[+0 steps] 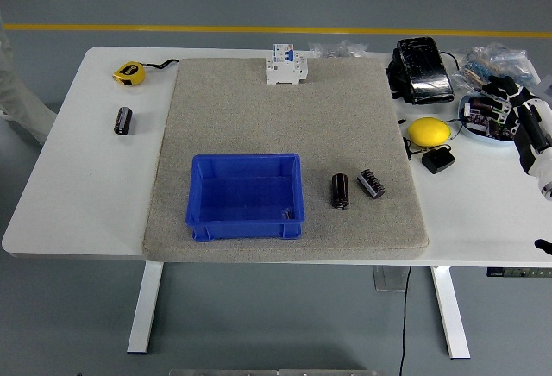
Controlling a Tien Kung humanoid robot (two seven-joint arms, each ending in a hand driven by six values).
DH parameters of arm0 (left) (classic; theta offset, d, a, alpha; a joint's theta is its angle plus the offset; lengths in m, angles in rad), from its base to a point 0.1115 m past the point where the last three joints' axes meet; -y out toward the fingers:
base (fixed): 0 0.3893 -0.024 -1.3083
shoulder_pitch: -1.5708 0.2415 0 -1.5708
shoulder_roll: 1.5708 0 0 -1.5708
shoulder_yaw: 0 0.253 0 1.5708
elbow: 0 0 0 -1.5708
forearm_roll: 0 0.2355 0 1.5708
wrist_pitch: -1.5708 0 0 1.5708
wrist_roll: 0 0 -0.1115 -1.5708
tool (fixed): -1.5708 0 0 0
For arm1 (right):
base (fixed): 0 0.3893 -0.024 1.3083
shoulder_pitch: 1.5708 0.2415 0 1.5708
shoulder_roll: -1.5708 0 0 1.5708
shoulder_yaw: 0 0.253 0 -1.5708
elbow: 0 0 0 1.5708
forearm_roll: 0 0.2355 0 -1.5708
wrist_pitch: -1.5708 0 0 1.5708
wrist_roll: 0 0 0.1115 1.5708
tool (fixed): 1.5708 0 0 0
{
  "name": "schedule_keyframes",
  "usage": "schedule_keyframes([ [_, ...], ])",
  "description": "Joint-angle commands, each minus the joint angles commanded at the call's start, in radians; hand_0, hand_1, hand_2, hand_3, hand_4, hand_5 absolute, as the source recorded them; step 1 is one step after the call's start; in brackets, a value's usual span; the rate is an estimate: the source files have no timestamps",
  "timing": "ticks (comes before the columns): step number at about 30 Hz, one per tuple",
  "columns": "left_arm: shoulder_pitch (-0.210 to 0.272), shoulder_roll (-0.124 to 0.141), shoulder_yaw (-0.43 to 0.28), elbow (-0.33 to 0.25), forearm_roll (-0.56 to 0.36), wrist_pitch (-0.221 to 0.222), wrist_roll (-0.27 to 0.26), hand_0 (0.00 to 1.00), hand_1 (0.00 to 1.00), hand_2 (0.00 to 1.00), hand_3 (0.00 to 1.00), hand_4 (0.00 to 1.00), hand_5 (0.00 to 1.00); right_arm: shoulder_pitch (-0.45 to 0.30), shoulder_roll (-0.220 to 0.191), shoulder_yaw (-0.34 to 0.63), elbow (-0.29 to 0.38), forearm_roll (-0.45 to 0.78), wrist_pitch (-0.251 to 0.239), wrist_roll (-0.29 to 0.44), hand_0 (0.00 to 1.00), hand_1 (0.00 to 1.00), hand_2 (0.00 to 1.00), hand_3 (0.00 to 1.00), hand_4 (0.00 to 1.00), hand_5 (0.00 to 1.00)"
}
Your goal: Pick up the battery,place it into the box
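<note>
Black battery (341, 191) right of box (246, 196) | fingers (528, 134) well apart, seemingly empty

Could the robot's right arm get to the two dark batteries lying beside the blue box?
Probably yes. The right arm sits at the table's right edge, and the mat between it and the batteries is bare; the yellow object and a few other things lie nearby.

The right hand (516, 115) is mostly black, with a dish of small parts below it. Just behind the hand sits a white rounded wrist cover (542, 147).

No print or label here is legible.
</note>
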Motion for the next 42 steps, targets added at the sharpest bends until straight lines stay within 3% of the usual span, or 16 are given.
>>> schedule_keyframes([
  [9,0.002,-0.004,0.023,0.0,-0.044,0.006,-0.012,0.702,0.723,0.788,0.71,0.701,0.538,0.011,-0.002,-0.007,0.0,-0.004,0.0,-0.002,0.773,0.769,0.797,0.797,0.998,0.879],
  [14,0.003,-0.006,0.034,0.001,-0.064,0.01,-0.016,0.701,0.723,0.787,0.709,0.702,0.538,0.023,-0.023,-0.026,0.0,-0.078,-0.006,-0.019,0.773,0.769,0.797,0.797,0.998,0.879],
  [20,0.003,-0.009,0.04,0.0,-0.068,0.011,-0.014,0.699,0.718,0.784,0.704,0.705,0.539,0.056,-0.087,-0.12,0.011,-0.211,-0.016,-0.037,0.774,0.769,0.793,0.797,0.998,0.876],
  [21,0.003,-0.009,0.04,0.0,-0.068,0.011,-0.013,0.699,0.718,0.784,0.704,0.705,0.539,0.068,-0.101,-0.142,0.015,-0.23,-0.02,-0.038,0.774,0.769,0.793,0.797,0.998,0.876],
  [22,0.002,-0.01,0.039,0.0,-0.066,0.011,-0.012,0.698,0.715,0.785,0.705,0.705,0.539,0.083,-0.12,-0.174,0.02,-0.257,-0.026,-0.038,0.773,0.768,0.79,0.801,0.998,0.806],
  [27,0.001,-0.009,0.038,-0.001,-0.06,0.01,-0.009,0.698,0.715,0.785,0.705,0.705,0.539,0.164,-0.192,-0.315,0.04,-0.438,-0.035,-0.033,0.773,0.768,0.79,0.801,0.998,0.806],
  [28,0.001,-0.009,0.039,-0.001,-0.06,0.01,-0.009,0.697,0.707,0.78,0.702,0.71,0.546,0.178,-0.2,-0.336,0.043,-0.474,-0.034,-0.031,0.774,0.772,0.798,0.832,0.998,0.523],
  [33,0.0,-0.007,0.038,-0.001,-0.052,0.014,-0.005,0.697,0.707,0.78,0.702,0.71,0.546,0.29,-0.247,-0.511,0.065,-0.682,-0.049,0.019,0.774,0.772,0.798,0.832,0.998,0.523],
  [34,-0.001,-0.007,0.039,-0.001,-0.051,0.015,-0.005,0.696,0.698,0.773,0.696,0.707,0.544,0.312,-0.249,-0.549,0.065,-0.727,-0.052,0.026,0.772,0.761,0.792,0.826,0.998,0.256],
  [39,-0.001,-0.008,0.052,-0.003,-0.065,0.021,-0.009,0.696,0.698,0.773,0.696,0.707,0.544,0.403,-0.228,-0.714,0.03,-0.936,-0.052,0.051,0.772,0.761,0.792,0.826,0.998,0.256],
  [40,-0.001,-0.008,0.053,-0.003,-0.066,0.022,-0.009,0.694,0.691,0.766,0.693,0.704,0.539,0.418,-0.218,-0.741,0.015,-0.972,-0.053,0.055,0.769,0.759,0.786,0.828,0.998,0.2],
  [42,0.0,-0.009,0.058,-0.004,-0.071,0.024,-0.01,0.694,0.691,0.766,0.693,0.704,0.539,0.438,-0.197,-0.775,-0.014,-1.008,-0.054,0.058,0.769,0.759,0.786,0.828,0.998,0.2],
])
